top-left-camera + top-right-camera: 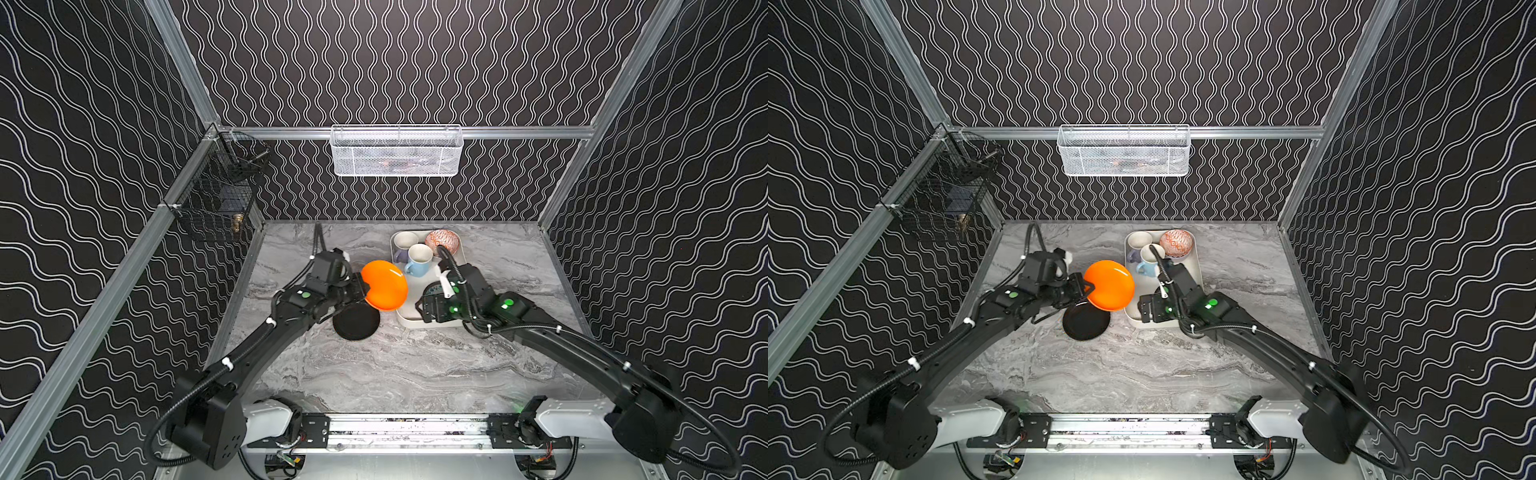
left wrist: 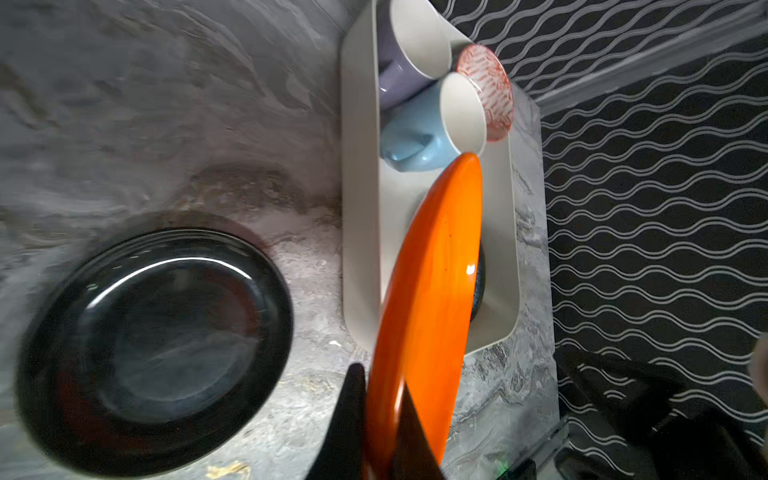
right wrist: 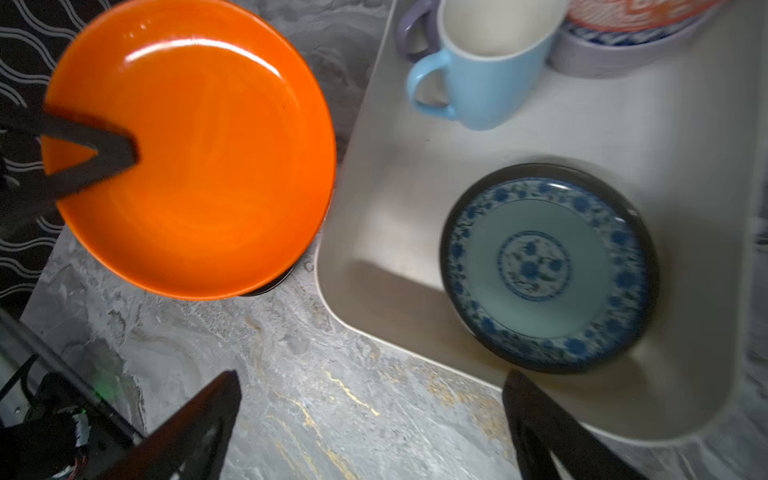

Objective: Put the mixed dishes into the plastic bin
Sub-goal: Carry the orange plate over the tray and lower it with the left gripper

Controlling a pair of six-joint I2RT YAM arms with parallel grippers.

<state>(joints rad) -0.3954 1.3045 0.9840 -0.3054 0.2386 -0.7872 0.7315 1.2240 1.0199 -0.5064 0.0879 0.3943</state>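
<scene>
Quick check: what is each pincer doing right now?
Left pincer: closed on the rim of the orange plate.
Right pincer: open, holding nothing.

Marble tabletop (image 1: 415,365) bearing black plate (image 1: 356,324) and plastic bin (image 1: 409,322), seemingly apart.

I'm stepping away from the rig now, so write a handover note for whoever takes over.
Left gripper: shut on the orange plate, raised at the edge of the bin.
Right gripper: open, empty, above the bin's near end.
Done, in the bin: lilac mug, blue mug, patterned bowl, blue-flowered plate.
Left: drop the orange plate in, then the black plate from the table.
</scene>
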